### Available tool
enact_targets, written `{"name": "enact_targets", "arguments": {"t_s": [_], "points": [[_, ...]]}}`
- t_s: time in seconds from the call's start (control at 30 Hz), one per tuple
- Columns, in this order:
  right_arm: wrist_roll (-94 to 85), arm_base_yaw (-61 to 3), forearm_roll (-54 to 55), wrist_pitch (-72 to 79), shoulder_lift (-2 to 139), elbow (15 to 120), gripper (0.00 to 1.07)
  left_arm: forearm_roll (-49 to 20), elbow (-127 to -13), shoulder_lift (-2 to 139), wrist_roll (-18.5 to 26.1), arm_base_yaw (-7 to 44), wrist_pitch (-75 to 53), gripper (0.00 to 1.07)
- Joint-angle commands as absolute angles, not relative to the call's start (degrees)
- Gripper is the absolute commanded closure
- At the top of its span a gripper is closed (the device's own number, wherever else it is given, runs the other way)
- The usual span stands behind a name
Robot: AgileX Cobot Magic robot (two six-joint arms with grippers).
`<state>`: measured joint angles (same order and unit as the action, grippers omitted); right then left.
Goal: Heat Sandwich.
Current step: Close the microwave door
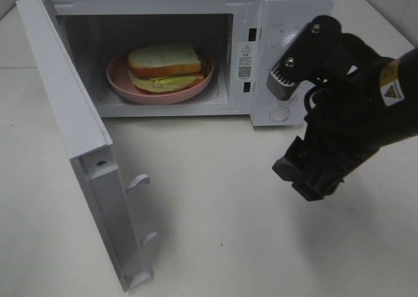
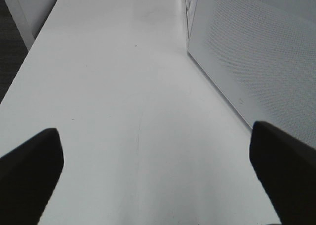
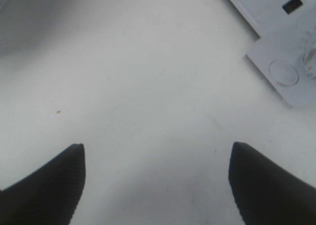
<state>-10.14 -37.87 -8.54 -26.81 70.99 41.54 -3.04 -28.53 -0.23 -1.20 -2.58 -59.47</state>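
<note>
Judging from the layout, loading is taken as done: the microwave [image 1: 287, 23] is seen with its door [image 1: 72, 127] swung wide, and the pink plate [image 1: 124, 85] inside is occupied by the sandwich [image 1: 163, 61]. Shutting the door and starting the heat are judged outstanding. The left gripper [image 2: 155, 128] and right gripper [image 3: 158, 146] are held spread, empty.

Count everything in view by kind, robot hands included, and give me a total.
Microwave: 1
Plate: 1
Sandwich: 1
Robot hands: 2 (left hand, right hand)
Total: 5
</note>
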Motion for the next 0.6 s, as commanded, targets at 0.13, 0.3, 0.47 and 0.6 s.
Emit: {"name": "enact_targets", "arguments": {"t_s": [0.13, 0.3, 0.47, 0.6], "points": [[-2.64, -37.7, -8.77, -32.54, 66.0, 39.36, 0.31, -3.38, -28.3, -1.89, -1.26, -2.69, -59.24, 0.09], [0.4, -37.7, -8.77, -38.56, 61.08, 38.39, 0.31, -3.38, -28.3, -1.89, -1.26, -2.69, -59.24, 0.09], [1.66, -37.7, -8.77, -44.4, 55.0, 38.39, 0.31, -3.38, -28.3, -1.89, -1.26, -2.69, -59.24, 0.09], [2.75, -37.7, -8.77, -51.28, 46.58, 38.39, 0.31, -3.38, -28.3, -1.89, -1.26, -2.69, -59.24, 0.09]]}}
